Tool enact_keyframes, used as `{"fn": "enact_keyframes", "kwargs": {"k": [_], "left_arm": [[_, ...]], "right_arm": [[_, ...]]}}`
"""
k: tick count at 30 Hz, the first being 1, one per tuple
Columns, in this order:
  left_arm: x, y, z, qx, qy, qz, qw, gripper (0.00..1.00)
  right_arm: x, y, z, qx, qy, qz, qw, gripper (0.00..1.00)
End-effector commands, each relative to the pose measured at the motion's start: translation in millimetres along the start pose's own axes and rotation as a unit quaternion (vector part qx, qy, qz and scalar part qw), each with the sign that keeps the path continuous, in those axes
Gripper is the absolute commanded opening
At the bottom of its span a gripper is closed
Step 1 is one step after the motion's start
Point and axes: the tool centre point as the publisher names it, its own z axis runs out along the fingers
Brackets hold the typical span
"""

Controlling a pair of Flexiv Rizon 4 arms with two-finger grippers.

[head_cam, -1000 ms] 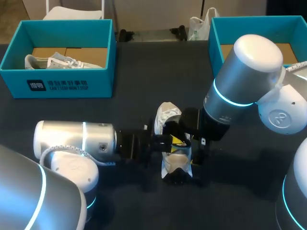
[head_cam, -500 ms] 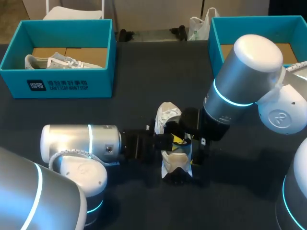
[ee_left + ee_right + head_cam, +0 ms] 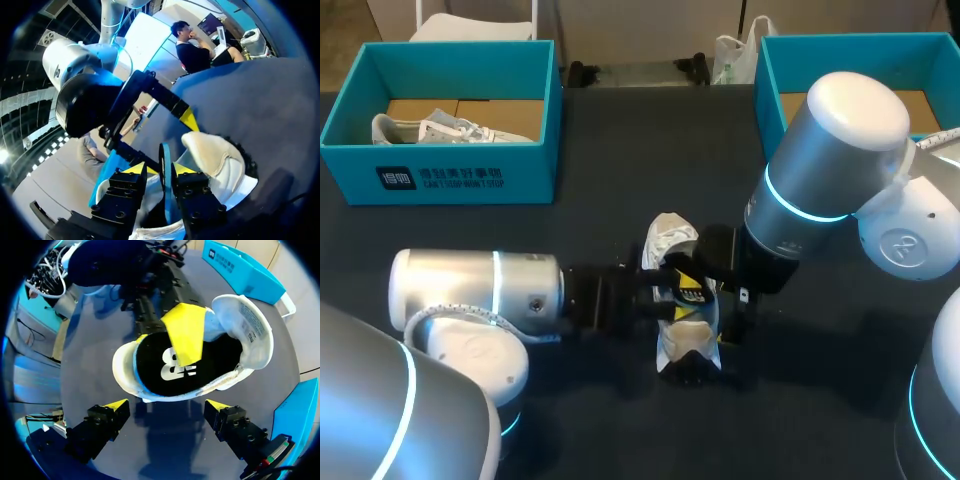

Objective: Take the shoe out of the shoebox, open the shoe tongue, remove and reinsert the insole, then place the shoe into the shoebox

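A white shoe [image 3: 682, 338] lies on the dark table between my two arms, its black insole [image 3: 170, 365] showing inside and its tongue [image 3: 245, 330] folded back. My left gripper [image 3: 665, 290] straddles the shoe's blue-lined side wall [image 3: 165, 180]: one yellow fingertip [image 3: 185, 332] is inside over the insole, the other outside. A gap shows beside the wall, so it is open. My right gripper [image 3: 167, 405] hovers just above the shoe, wide open, with nothing between its fingers.
A teal shoebox [image 3: 460, 175] stands at the back left with a second light shoe [image 3: 450, 128] in it. Another teal box [image 3: 770, 90] is at the back right, partly behind my right arm.
My left arm pushed toward the shoe, then drew back a little. Its fingers have parted from a tight pinch. The right arm has stayed still.
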Motion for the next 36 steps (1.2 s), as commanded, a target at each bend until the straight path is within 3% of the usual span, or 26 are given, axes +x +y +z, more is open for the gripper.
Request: {"fn": "enact_keyframes", "kwargs": {"k": [1,4,6,20,25,26,36], "left_arm": [[3.2,-4.3,-3.3,0.003,0.009,0.001,1.000,0.32],[6.5,-7.0,-1.5,0.007,0.013,0.002,1.000,0.25],[8.1,-6.5,0.4,0.008,0.014,0.003,1.000,0.00],[9.6,33.4,15.6,-0.037,0.035,0.008,0.999,0.00],[8.0,26.5,6.3,-0.030,0.038,0.010,0.999,0.00],[7.1,24.2,4.3,-0.028,0.039,0.010,0.999,0.12],[1.1,6.6,-9.8,-0.016,0.063,0.002,0.998,0.20]], "right_arm": [[0.7,0.7,1.3,0.001,-0.001,0.000,1.000,1.00],[0.7,0.7,1.3,0.001,-0.001,0.000,1.000,1.00],[0.7,0.7,1.3,0.001,-0.001,0.000,1.000,1.00],[0.7,0.7,1.3,0.001,-0.001,0.000,1.000,1.00],[0.7,0.7,1.3,0.001,-0.001,0.000,1.000,1.00],[0.7,0.7,1.3,0.001,-0.001,0.000,1.000,1.00],[0.7,0.7,1.3,0.001,-0.001,0.000,1.000,1.00]]}}
